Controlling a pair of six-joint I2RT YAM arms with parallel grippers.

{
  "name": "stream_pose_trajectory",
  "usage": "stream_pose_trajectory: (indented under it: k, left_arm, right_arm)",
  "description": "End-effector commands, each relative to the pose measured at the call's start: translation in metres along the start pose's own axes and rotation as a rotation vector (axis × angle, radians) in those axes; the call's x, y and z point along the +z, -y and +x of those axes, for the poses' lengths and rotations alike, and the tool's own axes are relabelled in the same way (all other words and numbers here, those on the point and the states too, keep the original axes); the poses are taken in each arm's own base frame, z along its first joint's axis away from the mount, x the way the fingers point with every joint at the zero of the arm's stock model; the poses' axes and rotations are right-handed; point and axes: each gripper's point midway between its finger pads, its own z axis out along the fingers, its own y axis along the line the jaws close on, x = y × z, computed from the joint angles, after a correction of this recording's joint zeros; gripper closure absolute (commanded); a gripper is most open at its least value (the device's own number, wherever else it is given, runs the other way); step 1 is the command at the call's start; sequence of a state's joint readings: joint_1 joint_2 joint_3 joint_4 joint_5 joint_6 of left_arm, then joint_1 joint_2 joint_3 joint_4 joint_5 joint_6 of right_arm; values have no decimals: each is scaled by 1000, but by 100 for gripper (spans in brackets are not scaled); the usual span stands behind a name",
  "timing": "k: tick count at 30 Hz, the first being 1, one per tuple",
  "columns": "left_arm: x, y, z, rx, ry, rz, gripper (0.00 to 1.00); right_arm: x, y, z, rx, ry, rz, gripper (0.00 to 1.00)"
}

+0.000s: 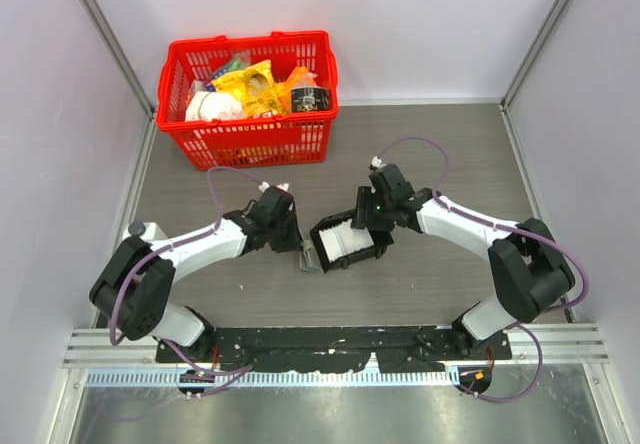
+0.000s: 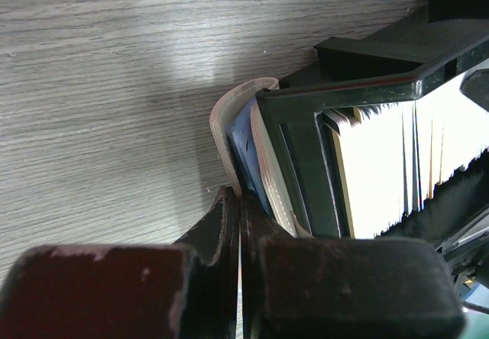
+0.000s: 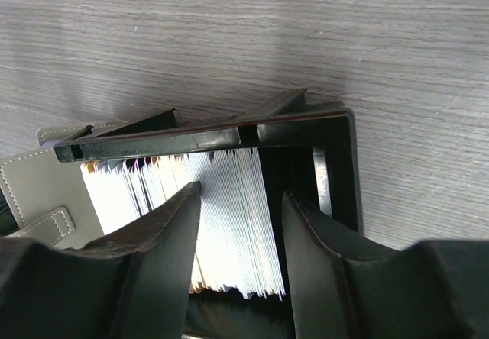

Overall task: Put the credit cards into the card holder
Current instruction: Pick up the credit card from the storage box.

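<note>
Half-open, my right tool straddles the upright credit cards in the black tray, while the card holder, at the tray's 8 o'clock, sits pinched in my left tool.

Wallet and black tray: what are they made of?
The wallet looks like leather or faux leather: matte grey-beige, with a stitched seam along its edge. The tray is probably hard plastic: black, slightly glossy, with straight moulded walls that catch the light.
</note>
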State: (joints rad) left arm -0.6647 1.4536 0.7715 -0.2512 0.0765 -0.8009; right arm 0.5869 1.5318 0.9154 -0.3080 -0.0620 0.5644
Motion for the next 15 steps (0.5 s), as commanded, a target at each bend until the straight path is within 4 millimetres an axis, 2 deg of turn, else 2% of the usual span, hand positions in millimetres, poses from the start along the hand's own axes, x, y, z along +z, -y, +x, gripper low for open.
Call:
stream_pose_trajectory:
  k: [1, 2, 3, 4, 6, 13, 14, 15]
  left_arm:
    - [-1, 23, -18, 12, 56, 82, 100]
    - [-1, 24, -18, 13, 57, 84, 100]
    - [0, 23, -18, 12, 57, 81, 100]
    - [0, 24, -18, 13, 58, 83, 100]
    - [0, 24, -19, 13, 58, 82, 100]
    - [1, 25, -19, 15, 56, 83, 100]
    - [0, 24, -19, 15, 58, 84, 100]
    - [0, 23, -18, 15, 56, 80, 100]
  right_arm:
    - [-11, -33, 20, 12, -109, -159, 55]
    - [-13, -35, 18, 9, -107, -171, 62]
    - [-14, -36, 17, 9, -104, -173, 64]
    - [-15, -36, 17, 6, -105, -178, 73]
    - [-16, -36, 15, 4, -99, -179, 79]
    - [-19, -30, 13, -17, -86, -156, 82]
    - [-21, -30, 10, -36, -76, -155, 82]
    - [-24, -31, 4, -46, -51, -147, 77]
